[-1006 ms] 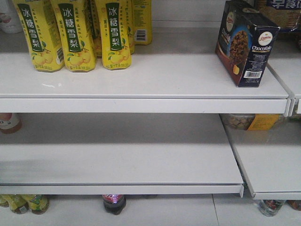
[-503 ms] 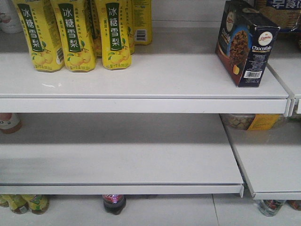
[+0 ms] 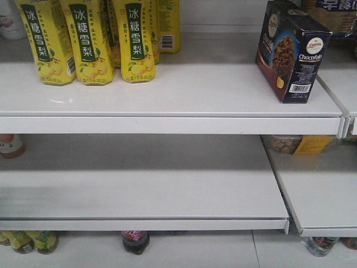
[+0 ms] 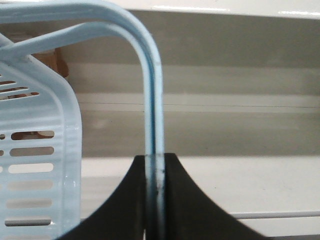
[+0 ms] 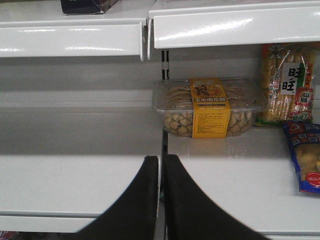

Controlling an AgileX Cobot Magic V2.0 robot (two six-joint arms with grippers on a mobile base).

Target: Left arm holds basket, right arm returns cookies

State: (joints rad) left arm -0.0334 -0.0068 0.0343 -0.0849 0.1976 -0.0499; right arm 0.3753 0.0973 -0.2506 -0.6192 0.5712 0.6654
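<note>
Cookies: I saw the dark navy rectangular cardboard cookie box [image 3: 291,51] standing upright at the right end of the white upper shelf [image 3: 167,92].
Right gripper [image 5: 162,165]: black, pressed together on nothing, facing the clear plastic snack tub [image 5: 209,107].
Left gripper [image 4: 155,162]: black, pinching the light blue plastic basket's handle [image 4: 152,95].
Neighbours: yellow drink cartons [image 3: 89,39], well apart at left.

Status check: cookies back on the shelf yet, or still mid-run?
Looks done: the dark navy cookie box stands upright on the white upper shelf. The right gripper is shut and empty. In hand: the left gripper clamps the light blue plastic basket's handle. Nothing visibly left.
</note>
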